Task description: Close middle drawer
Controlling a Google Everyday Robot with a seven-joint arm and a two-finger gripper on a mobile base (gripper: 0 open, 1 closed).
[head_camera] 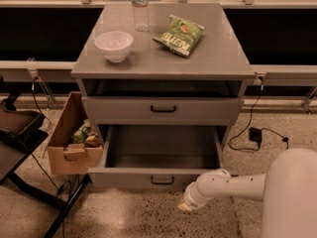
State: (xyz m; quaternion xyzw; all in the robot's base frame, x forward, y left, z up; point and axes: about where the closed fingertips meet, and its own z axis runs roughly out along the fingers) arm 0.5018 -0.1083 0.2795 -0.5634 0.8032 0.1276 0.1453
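Middle drawer (129, 178) is open, pulled well out past the desk's (213, 53) front edge, with its bare grey tray visible and its black bar handle (162, 180) centred on the front. The drawer above it (124, 110) sits about flush with the front edge. Gripper (184, 207) is low, in front of the desk's front edge and toward its front right corner, just below the open drawer's front panel and right of the handle. Contact with the panel: can't tell. Released or clenched: can't tell, since the tip is only a pale stub from this angle. White arm (233, 186) comes in from the right, past the front right corner. On the desk top there's a white bowl (114, 45) near the left edge, a plastic bottle (140, 6) at the back edge and a green chip bag (179, 35) right of centre. Cardboard box (64, 133) with odds and ends stands on the floor against the desk's left side.
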